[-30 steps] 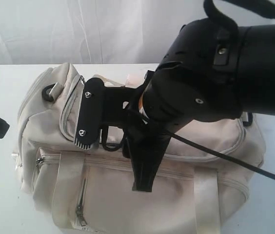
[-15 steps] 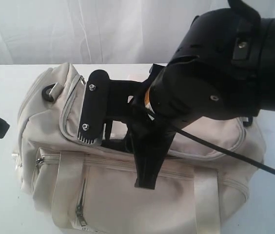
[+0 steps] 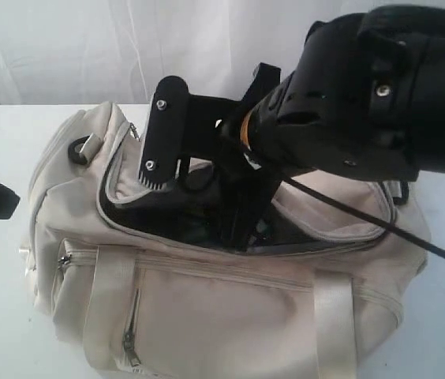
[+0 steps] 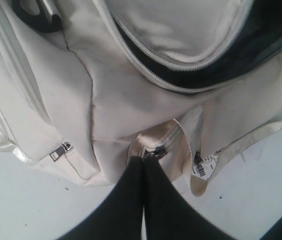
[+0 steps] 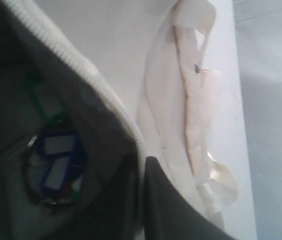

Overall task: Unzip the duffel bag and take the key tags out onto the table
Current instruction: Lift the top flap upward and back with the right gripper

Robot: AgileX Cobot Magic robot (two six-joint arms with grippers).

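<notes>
Jaws: right gripper [image 5: 142,167] has just pinched shut on bag [image 3: 207,308] flap edge and lifted it; mouth now gapes. At 9 o'clock, left gripper [image 4: 143,160] closed at end tab [image 4: 153,152]. Inside, tags [image 5: 56,165] lie on dark lining, reachable. Snag risk on zipper rim; bare table [image 3: 1,316] at 9 o'clock.

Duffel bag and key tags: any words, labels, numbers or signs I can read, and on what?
Nothing can be read anywhere.
On the barcode tag at the duffel bag's end, left wrist view: print too small to read.
On the key tags inside the bag, right wrist view: white inserts too blurred to read.
</notes>
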